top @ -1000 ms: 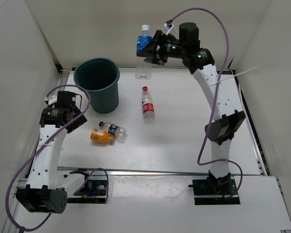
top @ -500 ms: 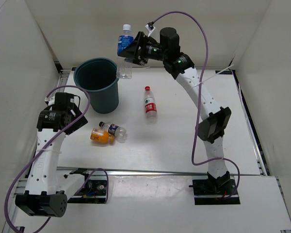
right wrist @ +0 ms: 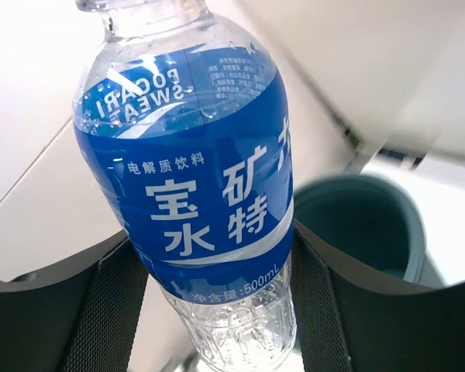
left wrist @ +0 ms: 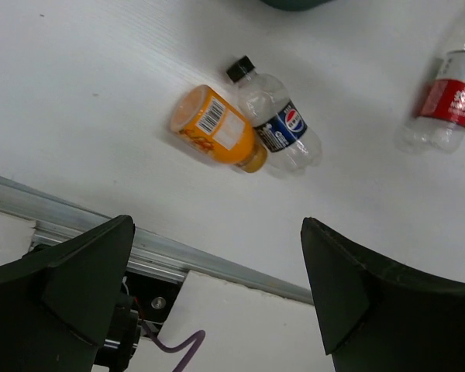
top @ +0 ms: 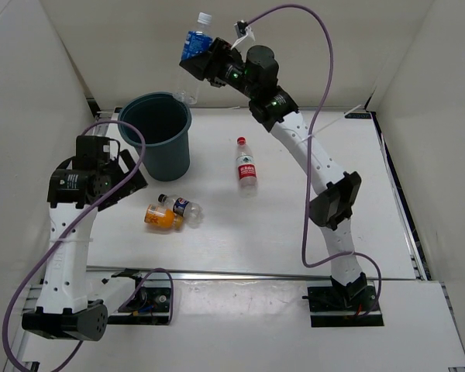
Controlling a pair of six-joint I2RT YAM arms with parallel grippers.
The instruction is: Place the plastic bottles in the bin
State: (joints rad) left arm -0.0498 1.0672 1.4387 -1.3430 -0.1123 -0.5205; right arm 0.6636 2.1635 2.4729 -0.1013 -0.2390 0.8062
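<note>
My right gripper (top: 195, 63) is shut on the clear blue-label bottle (top: 192, 48), held upright and tilted, high above the far right rim of the dark teal bin (top: 156, 136). The right wrist view shows the blue-label bottle (right wrist: 198, 194) between my jaws and the bin (right wrist: 360, 225) below. The red-label bottle (top: 246, 165) lies mid-table. The orange-filled bottle (top: 162, 218) and the small dark-label bottle (top: 182, 208) lie touching in front of the bin; both show in the left wrist view, orange (left wrist: 217, 130) and dark-label (left wrist: 281, 128). My left gripper (top: 122, 180) is open and empty, left of them.
White walls close in the table on three sides. A metal rail (top: 256, 275) runs along the table's near edge, with cables and arm bases below it. The red-label bottle also shows at the left wrist view's right edge (left wrist: 449, 101).
My right gripper has carried the blue-label bottle left and up, from right of the bin to above its far rim. My left arm has risen and turned its gripper toward the two lying bottles.
</note>
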